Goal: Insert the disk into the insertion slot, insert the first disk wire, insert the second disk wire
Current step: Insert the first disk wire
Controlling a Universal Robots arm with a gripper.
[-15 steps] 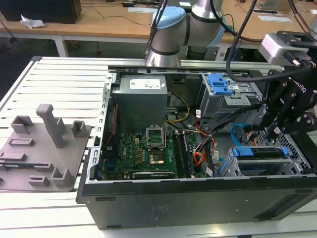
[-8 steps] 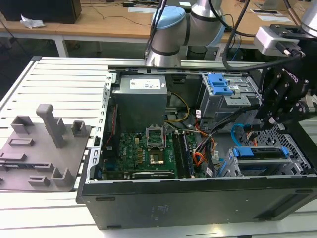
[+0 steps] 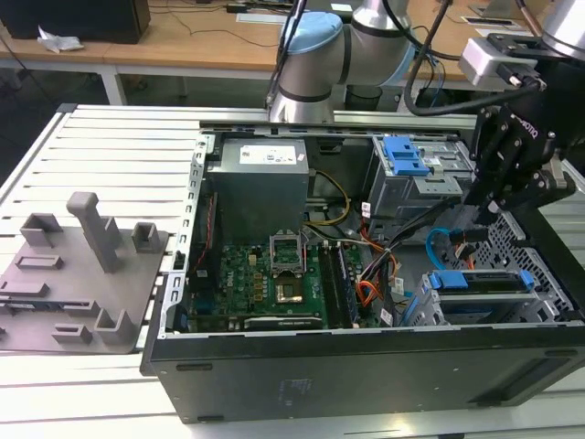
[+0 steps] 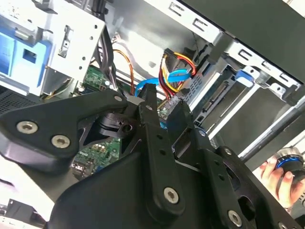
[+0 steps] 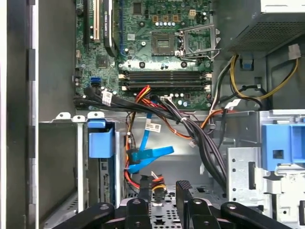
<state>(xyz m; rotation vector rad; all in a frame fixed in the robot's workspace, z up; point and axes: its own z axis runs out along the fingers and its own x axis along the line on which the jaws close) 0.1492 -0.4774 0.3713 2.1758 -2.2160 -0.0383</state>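
Well, on the exterior view's left a grey peg plate (image 3: 82, 274) sits on the table. Next comes the open PC case (image 3: 366, 366) w/ its green board (image 3: 265, 274). Further right, the disk (image 3: 480, 282) sits inside the insertion slot (image 3: 419, 315). The gripper (image 3: 484, 215) hangs beside it, fingers (image 5: 183, 191) apart & gripping nothing, w/ red & yellow wires (image 5: 157, 183) showing between them.

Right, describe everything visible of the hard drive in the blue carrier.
The flat rectangular hard drive in its bright blue plastic carrier sits edge-up inside the boxy grey perforated metal drive cage, at the exterior view's right end of the open black computer case. Blue rails and end tabs show along its top; the label is hidden. In the first wrist view its blue tab juts from the cage. Whether cables are plugged in, I cannot tell.
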